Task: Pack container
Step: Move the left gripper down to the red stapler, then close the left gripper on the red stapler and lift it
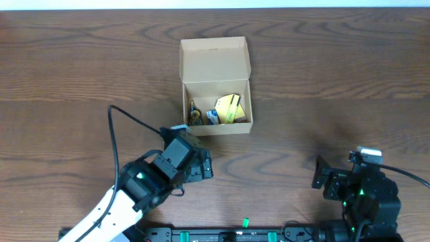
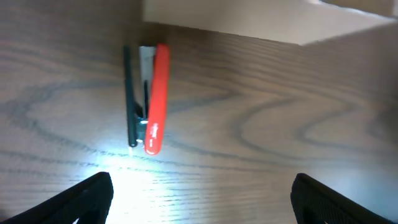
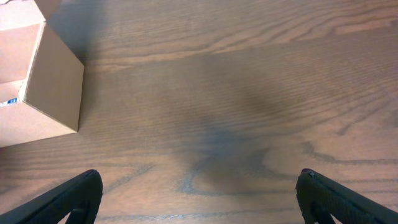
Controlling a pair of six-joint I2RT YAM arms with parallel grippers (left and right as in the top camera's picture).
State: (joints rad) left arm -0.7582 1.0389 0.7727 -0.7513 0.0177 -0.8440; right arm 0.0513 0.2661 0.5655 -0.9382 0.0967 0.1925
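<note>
Dark wood-grain table (image 1: 74,60) from overhead, with the box (image 1: 215,60) sitting around the middle toward the far side. It's plain tan cardboard, flap lid hinged open at the back, and there's a yellow packet (image 1: 230,107) plus a blue-and-white item (image 1: 211,117) inside, label too small to read. The left gripper (image 1: 198,165) hangs just off the box's near-left corner; the right gripper (image 1: 321,176) is well off to the right. Left wrist cam: jaws spread wide over a red stapler (image 2: 154,99) lying on the wood, not touching it, any print on it too blurry to read, box edge up top. Right wrist cam: jaws also wide apart over bare table, with the box's corner at the left edge.
</note>
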